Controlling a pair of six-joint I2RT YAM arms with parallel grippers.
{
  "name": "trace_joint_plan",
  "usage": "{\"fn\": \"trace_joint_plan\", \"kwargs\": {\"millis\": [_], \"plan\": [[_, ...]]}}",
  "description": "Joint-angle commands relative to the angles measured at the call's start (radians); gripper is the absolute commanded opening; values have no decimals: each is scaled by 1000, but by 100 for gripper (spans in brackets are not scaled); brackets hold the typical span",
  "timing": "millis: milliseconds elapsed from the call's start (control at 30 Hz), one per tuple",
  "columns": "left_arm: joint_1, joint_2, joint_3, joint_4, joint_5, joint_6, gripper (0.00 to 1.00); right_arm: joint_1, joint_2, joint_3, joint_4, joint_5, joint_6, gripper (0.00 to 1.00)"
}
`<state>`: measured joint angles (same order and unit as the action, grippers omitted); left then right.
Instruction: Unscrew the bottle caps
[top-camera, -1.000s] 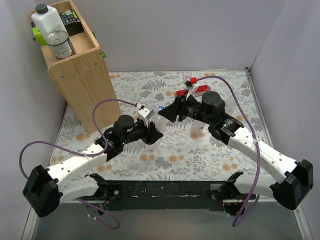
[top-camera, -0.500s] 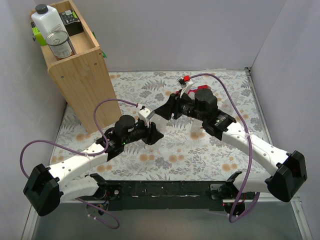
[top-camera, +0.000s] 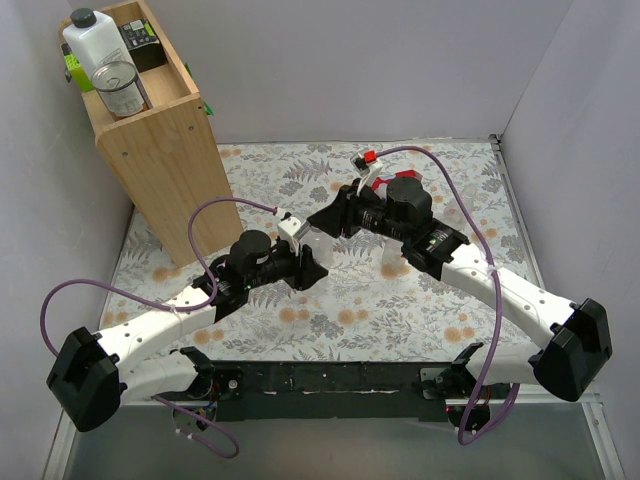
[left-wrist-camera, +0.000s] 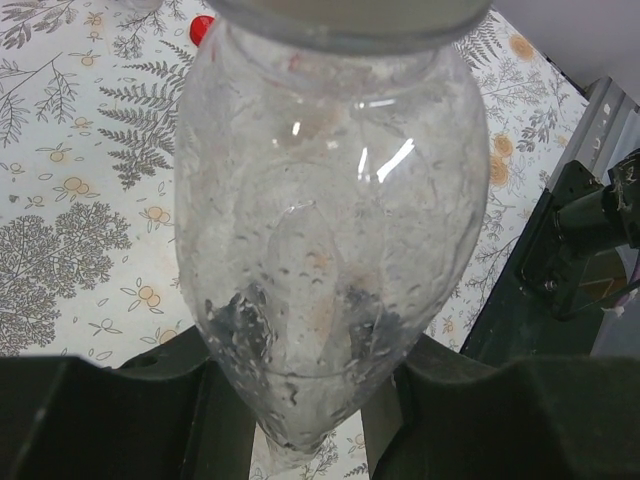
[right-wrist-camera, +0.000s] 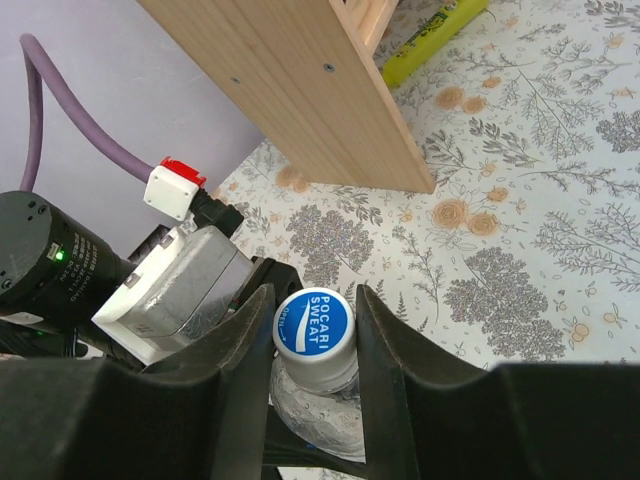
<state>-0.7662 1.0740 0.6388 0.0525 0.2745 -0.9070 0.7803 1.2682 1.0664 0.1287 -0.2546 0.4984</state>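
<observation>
My left gripper (top-camera: 310, 263) (left-wrist-camera: 300, 400) is shut on a clear crumpled bottle (top-camera: 318, 243) (left-wrist-camera: 330, 220) and holds it by its lower body. The bottle's cap (right-wrist-camera: 313, 323) is blue with white "Pocari Sweat" lettering, not red. My right gripper (top-camera: 334, 221) (right-wrist-camera: 313, 325) has come in from the right, and its jaws press on both sides of this cap. A small red cap (left-wrist-camera: 202, 28) lies on the flowered cloth beyond the bottle, partly hidden by it.
A second clear bottle (top-camera: 393, 257) stands under my right arm. A wooden shelf (top-camera: 160, 140) (right-wrist-camera: 300, 90) stands at the back left with a white bottle (top-camera: 92, 40) and a tin can (top-camera: 121, 89) on top. A yellow-green object (right-wrist-camera: 432, 38) lies by its foot.
My right gripper has moved left to the bottle held by my left gripper and now clasps its cap. The left arm has stayed in place.
</observation>
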Motion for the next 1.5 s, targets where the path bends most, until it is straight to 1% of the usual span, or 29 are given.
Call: {"fn": "trace_joint_plan", "kwargs": {"millis": [0,67,100,167,200,233,300,333,400,433,533,600,700,800,833,867,933,967,1067,1100,1133,1167,1200,1233,1333,1467], "plan": [[-8,-14,38,35,49,10,6,22,-10,33,5,-38,-41,24],[-10,-25,30,49,86,17,6,5,-24,23,2,-81,-64,20],[-8,-38,27,72,141,19,6,-4,-30,18,6,-106,-84,19],[-10,-51,16,95,210,26,6,-22,-44,10,8,-217,-109,17],[-8,-57,13,116,283,29,6,-47,-47,4,14,-262,-119,18],[-8,-60,10,127,336,33,6,-59,-56,0,17,-355,-144,17],[-8,-65,2,173,431,34,7,-84,-72,-8,14,-444,-176,18],[-8,-68,-2,191,536,30,7,-90,-79,-11,14,-534,-205,18],[-7,-66,-11,237,616,8,7,-105,-95,-26,22,-619,-230,18],[-8,-65,-11,245,653,3,7,-108,-111,-34,44,-697,-236,18],[-7,-59,-8,244,672,2,7,-127,-135,-46,63,-819,-236,19],[-8,-57,-7,239,666,5,7,-134,-141,-45,48,-834,-247,20],[-7,-51,-4,224,638,11,7,-150,-158,-48,37,-816,-247,23],[-8,-48,10,178,554,29,7,-170,-176,-51,23,-726,-232,39],[-8,-48,13,165,531,39,7,-174,-179,-52,19,-712,-228,53],[-8,-46,16,146,502,42,7,-182,-187,-51,17,-697,-227,60],[-7,-45,25,124,434,52,7,-190,-204,-51,-6,-638,-221,78],[-8,-42,27,110,414,56,7,-194,-210,-51,-12,-621,-221,80],[-8,-36,35,81,339,59,7,-196,-243,-62,-40,-494,-209,82],[-8,-34,38,75,294,60,7,-197,-265,-72,-46,-389,-198,82],[-8,-31,39,67,273,60,7,-196,-276,-80,-57,-338,-161,81],[-7,-29,42,58,244,57,7,-193,-283,-89,-54,-292,-134,78],[-7,-29,42,53,217,54,7,-191,-296,-104,-51,-202,-107,75],[-8,-25,44,46,162,53,7,-185,-299,-111,-52,-165,-78,69],[-10,-20,51,20,76,46,7,-122,-291,-105,-63,-34,-46,60],[-10,-9,55,0,31,45,7,-40,-247,-66,-93,52,-37,56]]}}
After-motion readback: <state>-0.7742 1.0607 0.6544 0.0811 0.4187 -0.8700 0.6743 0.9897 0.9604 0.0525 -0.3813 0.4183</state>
